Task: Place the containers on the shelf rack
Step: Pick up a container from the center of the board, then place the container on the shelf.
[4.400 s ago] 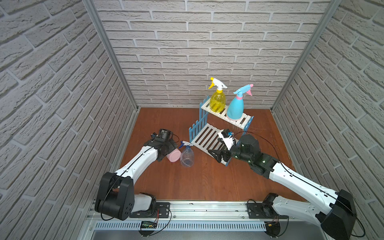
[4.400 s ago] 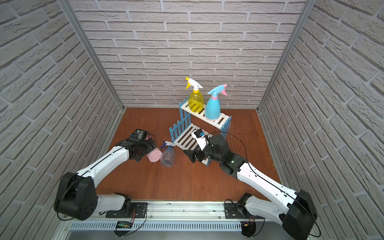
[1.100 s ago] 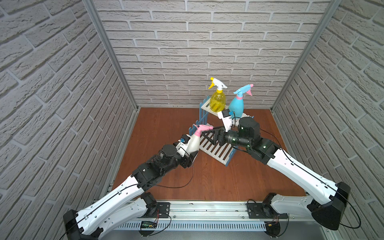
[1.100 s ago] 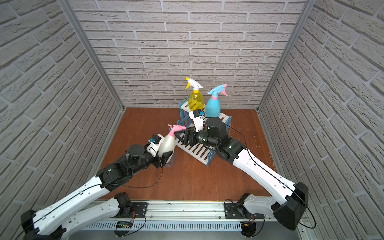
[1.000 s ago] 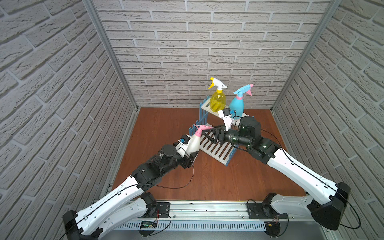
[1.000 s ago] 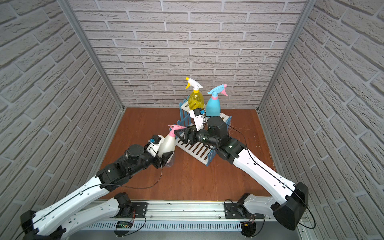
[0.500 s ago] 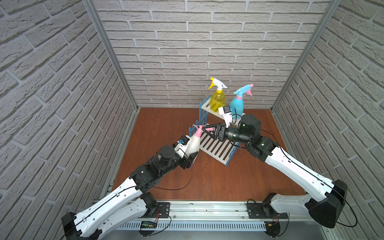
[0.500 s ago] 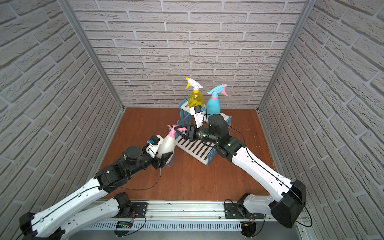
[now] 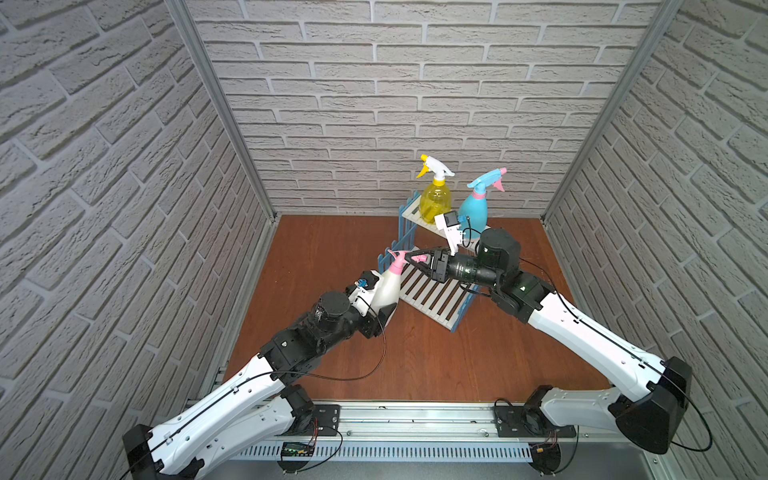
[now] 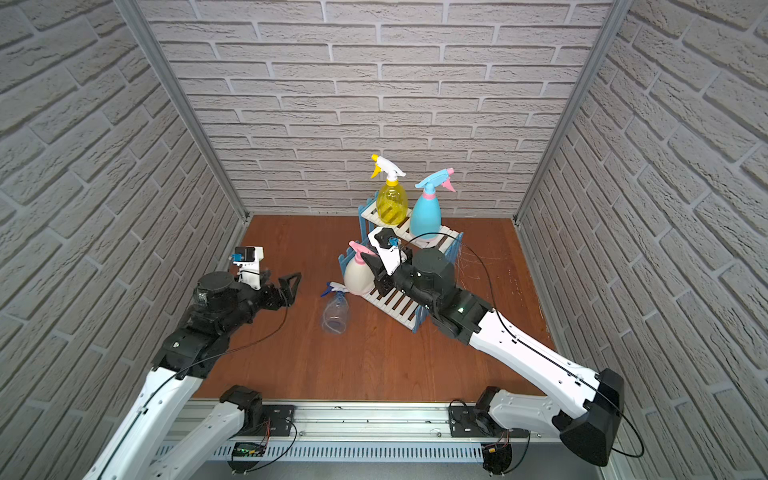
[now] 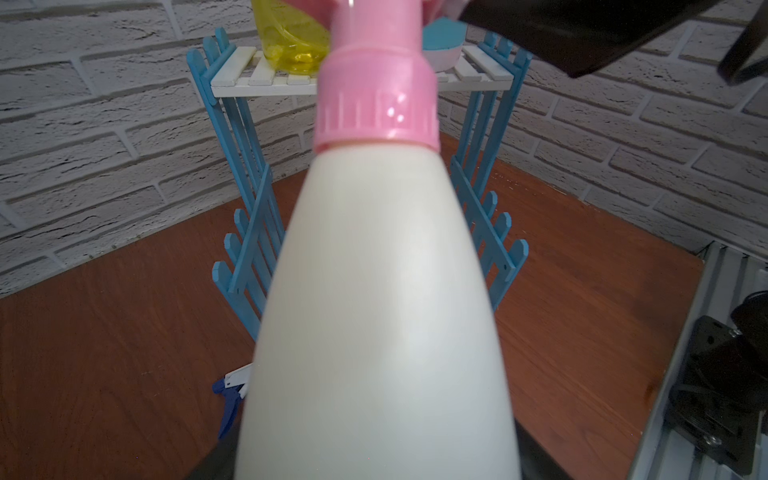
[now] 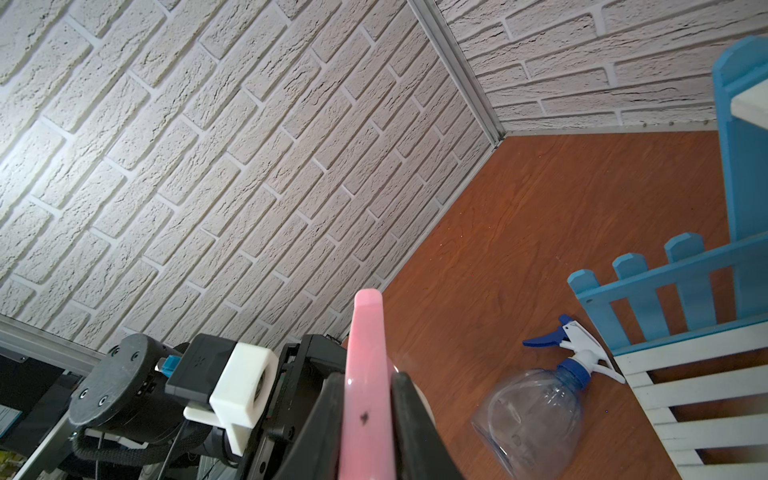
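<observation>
Left gripper (image 9: 376, 313) is clamped low on the white bottle (image 9: 388, 289), which is tilted in the air just left of the rack's (image 9: 432, 297) low shelf. Right gripper (image 9: 415, 258) is pinched tight on its pink trigger. Yellow bottle (image 9: 435, 201) and blue bottle (image 9: 473, 212) stand upright on the far top shelf. Clear bottle (image 12: 536, 411) lies on the floor left of the rack.

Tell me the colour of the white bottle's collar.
Pink; the collar on the white bottle shows best in left wrist view.

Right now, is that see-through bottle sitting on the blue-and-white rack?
No, the clear bottle lies on its side on the wooden table beside the shelf rack.
</observation>
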Controlling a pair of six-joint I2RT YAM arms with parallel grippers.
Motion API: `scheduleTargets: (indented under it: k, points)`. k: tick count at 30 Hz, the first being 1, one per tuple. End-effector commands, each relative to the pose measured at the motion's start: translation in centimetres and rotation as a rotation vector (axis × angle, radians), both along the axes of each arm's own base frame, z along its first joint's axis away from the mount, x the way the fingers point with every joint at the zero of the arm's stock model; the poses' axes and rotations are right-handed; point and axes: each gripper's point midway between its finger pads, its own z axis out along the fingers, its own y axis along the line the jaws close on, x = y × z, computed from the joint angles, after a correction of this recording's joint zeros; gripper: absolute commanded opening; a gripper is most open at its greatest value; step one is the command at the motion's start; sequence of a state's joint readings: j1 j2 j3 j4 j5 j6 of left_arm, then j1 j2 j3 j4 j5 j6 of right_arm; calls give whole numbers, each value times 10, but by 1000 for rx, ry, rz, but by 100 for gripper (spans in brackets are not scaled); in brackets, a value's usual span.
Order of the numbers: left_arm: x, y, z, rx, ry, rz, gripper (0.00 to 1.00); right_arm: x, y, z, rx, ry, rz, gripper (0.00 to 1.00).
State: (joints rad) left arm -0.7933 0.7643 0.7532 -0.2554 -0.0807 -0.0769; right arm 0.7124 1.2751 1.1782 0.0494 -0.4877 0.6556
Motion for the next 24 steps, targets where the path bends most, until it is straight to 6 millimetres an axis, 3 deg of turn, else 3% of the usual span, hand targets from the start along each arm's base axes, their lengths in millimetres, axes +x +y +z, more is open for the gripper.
scheduleTargets:
  k: [1,3,5,8,15,19,24]
  points:
    - [1,-4,14,-51,-48,-11,74,0,-2,8,29,-38,-3,13]
    - [1,-3,14,-54,-48,-4,82,1,-3,7,26,-44,-13,8]
    - [1,0,16,-70,-47,13,97,0,-6,8,22,-63,-21,6]
    - [2,4,12,-86,-21,33,98,-1,-11,12,11,-114,-38,5]
    - [-8,25,37,-208,-1,50,98,-8,-32,20,-145,-374,-130,5]
    - [4,56,44,-208,32,186,98,-13,-36,24,-264,-563,-178,4]
    - [27,96,35,-206,123,345,98,-4,-36,26,-353,-706,-270,4]
